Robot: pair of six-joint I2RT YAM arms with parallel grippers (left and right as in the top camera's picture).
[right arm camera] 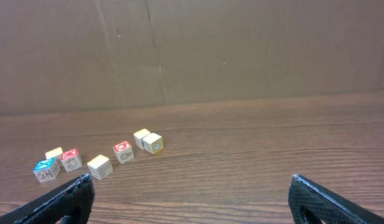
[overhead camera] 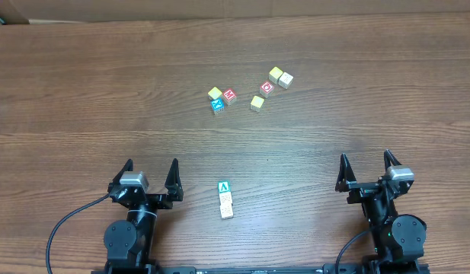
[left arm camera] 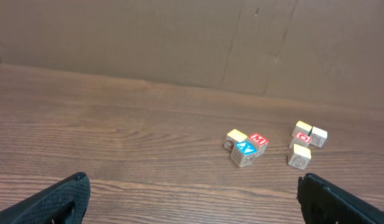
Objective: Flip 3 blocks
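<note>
green block (overhead camera: 225, 186) and two pale blocks (overhead camera: 225, 201) — one touching row

The blocks (overhead camera: 226, 200) lie in a touching row on the table (overhead camera: 67, 91).

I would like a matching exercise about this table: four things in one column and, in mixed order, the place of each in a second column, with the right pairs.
1. green-faced block
2. blue-faced block
3. red O block
4. left gripper

a. far group, right side
b. near edge, left side, open
c. near edge, centre, in a row of three
d. far group, left side

Pairs: 1-c, 2-d, 3-a, 4-b.
</note>
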